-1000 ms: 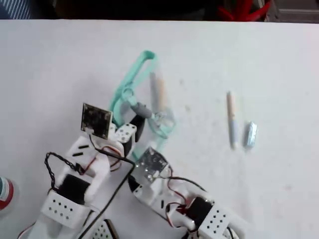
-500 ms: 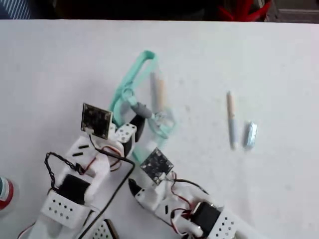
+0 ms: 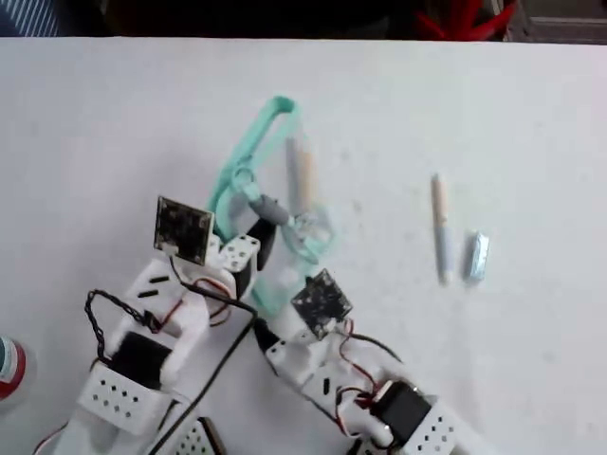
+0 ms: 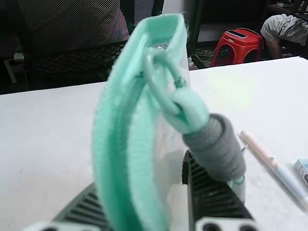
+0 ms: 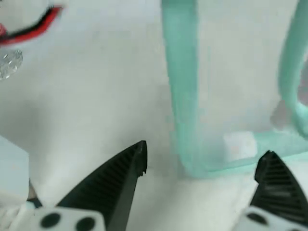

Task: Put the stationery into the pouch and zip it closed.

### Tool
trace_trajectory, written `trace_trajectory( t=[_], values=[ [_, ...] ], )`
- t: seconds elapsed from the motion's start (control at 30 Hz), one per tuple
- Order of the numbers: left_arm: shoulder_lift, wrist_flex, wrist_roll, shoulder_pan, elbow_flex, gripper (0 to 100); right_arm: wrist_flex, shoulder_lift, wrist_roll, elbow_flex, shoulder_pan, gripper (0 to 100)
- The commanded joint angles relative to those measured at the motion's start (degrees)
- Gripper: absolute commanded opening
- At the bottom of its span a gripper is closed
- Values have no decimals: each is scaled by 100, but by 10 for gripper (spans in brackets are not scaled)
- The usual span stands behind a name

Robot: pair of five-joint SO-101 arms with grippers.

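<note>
The clear pouch with mint green edging lies left of the table's middle, with a peach pen inside it. My left gripper is shut on the pouch's near edge. In the left wrist view the zipper band stands upright between my left gripper's jaws, and the grey zipper pull hangs beside it. My right gripper is open, its jaws either side of the pouch's corner. A peach and blue pen and a small blue eraser lie to the right.
A red and white object sits at the table's left edge. Black cables loop over the left arm. A red stool and chairs stand beyond the table's far edge. Open tabletop surrounds the loose pen and eraser.
The right arm's wrist has swung to the right and moved a little closer to the pouch. The left arm, pouch, pen and eraser have stayed put.
</note>
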Motion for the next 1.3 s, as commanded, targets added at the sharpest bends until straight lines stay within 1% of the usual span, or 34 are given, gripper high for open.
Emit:
trace_trajectory(
  t=[0.0, 0.23, 0.4, 0.53, 0.63, 0.73, 0.87, 1.0, 1.13, 1.27],
  values=[
    [-57, -167, -9, -22, -176, 148, -356, -145, -26, 9, 242, 348],
    [-57, -167, 0, -40, -185, 148, -400, 136, -26, 18, 207, 348],
    [-57, -167, -9, -40, -185, 148, -936, 743, -26, 35, 180, 348],
    [-57, -167, -9, -13, -185, 148, -1385, 1253, 9, 35, -110, 348],
    [-57, -167, -9, -22, -185, 148, -1604, 1525, 35, 35, -136, 348],
    [-57, -167, -9, -13, -185, 148, -1640, 1727, 308, 35, -163, 348],
    [-57, -167, -9, -31, -185, 148, -1648, 1965, 378, 44, -312, 348],
    [-57, -167, -9, -40, -185, 148, -1473, 1956, 273, 26, -541, 349],
    [-57, -167, -9, -22, -176, 148, -1534, 1956, -413, 18, -374, 349],
    [-57, -167, -9, -31, -176, 148, -1525, 1956, -580, 35, -312, 349]
  ],
)
